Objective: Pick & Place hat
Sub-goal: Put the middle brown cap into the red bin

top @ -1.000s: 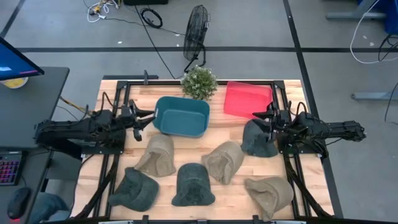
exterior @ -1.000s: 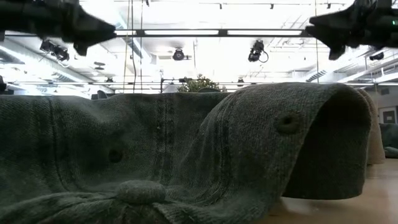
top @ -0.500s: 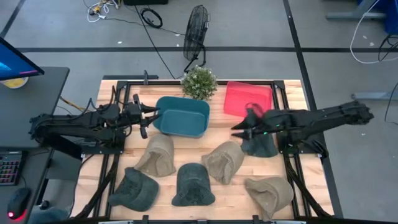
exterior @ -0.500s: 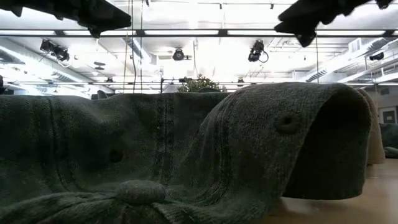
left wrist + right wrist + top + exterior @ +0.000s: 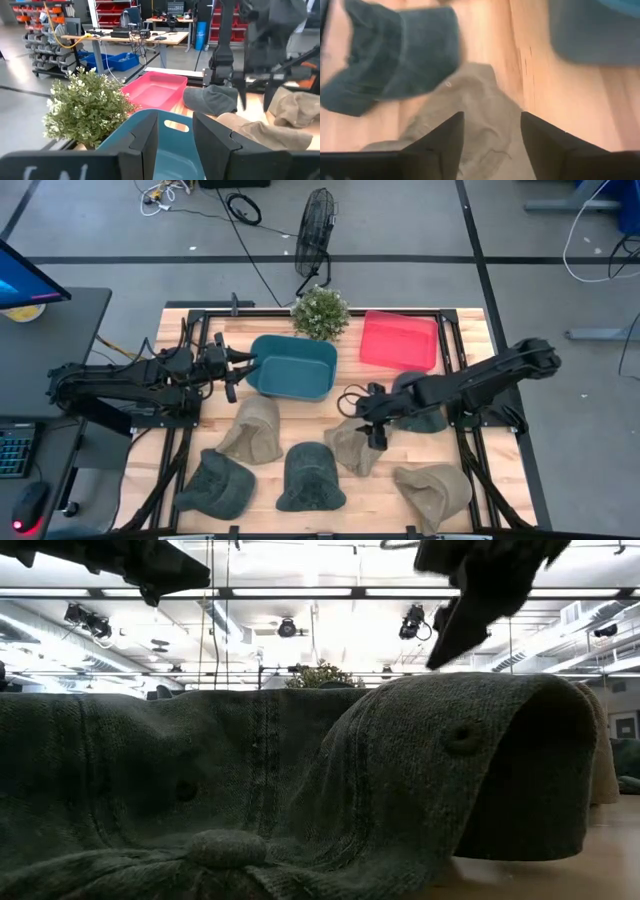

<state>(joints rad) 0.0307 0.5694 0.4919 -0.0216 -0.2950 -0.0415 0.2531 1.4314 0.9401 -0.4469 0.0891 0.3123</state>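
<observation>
Wooden table (image 5: 345,395) holds six hats: three tan, three dark green. It also holds one blue bin (image 5: 292,366), one red tray (image 5: 398,340) and one plant (image 5: 320,311). Right gripper (image 5: 366,420) hangs over the middle tan hat (image 5: 352,444), fingers apart and empty. Left gripper (image 5: 237,372) waits beside the bin, fingers apart.

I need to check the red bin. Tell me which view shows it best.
The high view: the red bin shows whole from above, beside the plant. The left wrist view shows it obliquely. The low and right wrist views miss it.
</observation>
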